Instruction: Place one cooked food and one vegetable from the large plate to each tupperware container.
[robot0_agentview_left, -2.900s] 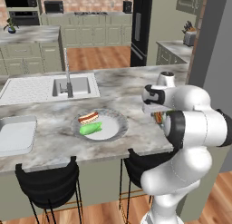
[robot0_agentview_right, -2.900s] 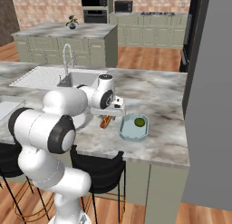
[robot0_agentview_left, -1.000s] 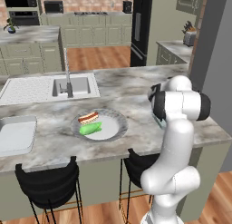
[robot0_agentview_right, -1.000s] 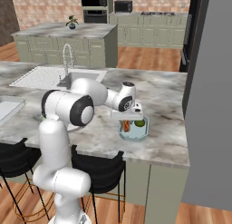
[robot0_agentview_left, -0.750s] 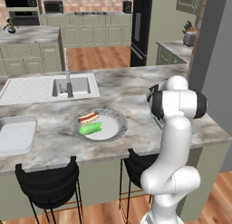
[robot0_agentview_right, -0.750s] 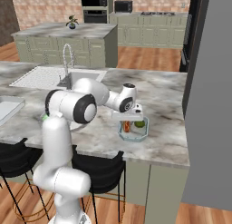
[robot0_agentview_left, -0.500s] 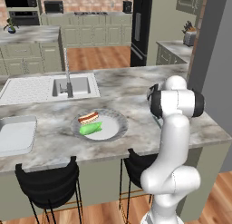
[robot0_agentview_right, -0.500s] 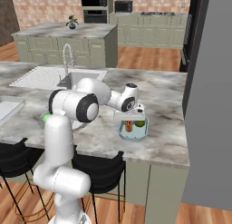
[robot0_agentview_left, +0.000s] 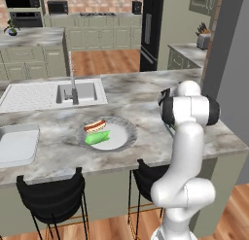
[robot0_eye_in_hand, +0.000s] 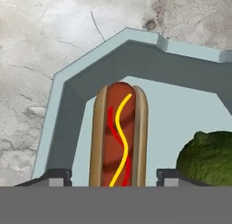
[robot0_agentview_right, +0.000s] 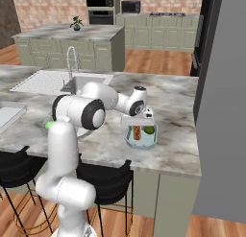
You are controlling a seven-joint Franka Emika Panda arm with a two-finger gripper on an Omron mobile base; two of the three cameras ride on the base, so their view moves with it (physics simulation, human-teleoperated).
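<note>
Even, bright rendered light throughout, soft faint shadows, no glare, slightly blurry edges.

I see marble counter point(robot0_agentview_left: 146, 146) carrying large plate point(robot0_agentview_left: 121, 137), grey tub point(robot0_agentview_left: 14, 144), teal tub point(robot0_agentview_right: 141, 142), sink point(robot0_agentview_left: 80, 92).

Two hot dogs are counted: one point(robot0_agentview_left: 95, 125) on the single large plate point(robot0_agentview_left: 121, 137), one point(robot0_eye_in_hand: 118, 134) in the teal tub point(robot0_agentview_right: 141, 139). Two vegetables are seen, a long light-green one point(robot0_agentview_left: 97, 137) and a dark green round one point(robot0_eye_in_hand: 207, 157). Two tubs are present, teal and grey-white point(robot0_agentview_left: 17, 144).
</note>
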